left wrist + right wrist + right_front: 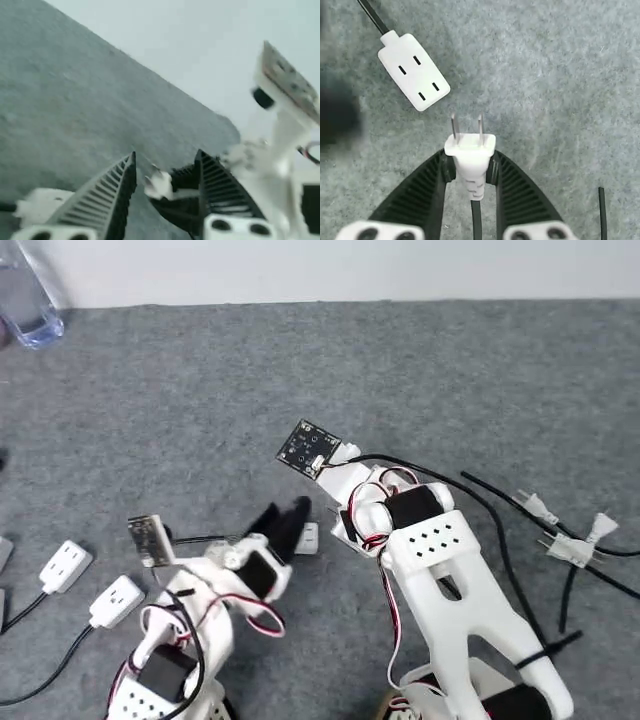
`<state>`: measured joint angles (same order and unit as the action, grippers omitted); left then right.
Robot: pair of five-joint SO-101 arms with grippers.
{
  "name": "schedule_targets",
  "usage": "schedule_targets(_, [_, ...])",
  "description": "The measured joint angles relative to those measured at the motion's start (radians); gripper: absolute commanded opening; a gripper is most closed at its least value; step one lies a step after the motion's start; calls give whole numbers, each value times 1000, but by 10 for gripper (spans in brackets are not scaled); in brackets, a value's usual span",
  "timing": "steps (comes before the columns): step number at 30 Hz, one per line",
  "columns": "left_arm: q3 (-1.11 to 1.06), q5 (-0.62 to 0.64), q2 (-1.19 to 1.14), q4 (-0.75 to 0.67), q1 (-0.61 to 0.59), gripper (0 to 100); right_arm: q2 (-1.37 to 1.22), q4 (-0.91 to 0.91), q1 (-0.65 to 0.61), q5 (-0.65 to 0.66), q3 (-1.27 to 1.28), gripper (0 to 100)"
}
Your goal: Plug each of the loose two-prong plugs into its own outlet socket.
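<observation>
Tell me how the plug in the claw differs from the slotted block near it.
The plug is pinched in the right gripper; the socket block lies free on the grey table. The plug has two metal prongs; the socket block has two pairs of slots. The socket block is wider and lies askew to the plug's prongs. Both are white with black cords.

A grey, felt-like covering lay over the whole table [200, 390], its nap mottled and evenly lit, without hard shadows. Along the far edge it met a plain white wall [350, 270]. A clear container [25, 302] stood in the far corner against that wall.
</observation>
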<state>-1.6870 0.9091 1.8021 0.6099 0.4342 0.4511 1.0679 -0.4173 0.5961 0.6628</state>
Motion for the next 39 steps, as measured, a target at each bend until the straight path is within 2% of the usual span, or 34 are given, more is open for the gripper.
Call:
schedule_targets(8, [0,23,0,0,114,177,64,-6,51,2,-12,7])
schedule_targets(20, [0,23,0,-6,161,178,118,-87,58,29,41,7])
schedule_targets(33, [2,18,0,-6,155,178,158,-38,40,25,41,7])
schedule_targets(39, [0,23,0,-43,92,178,342,86,-68,28,41,7])
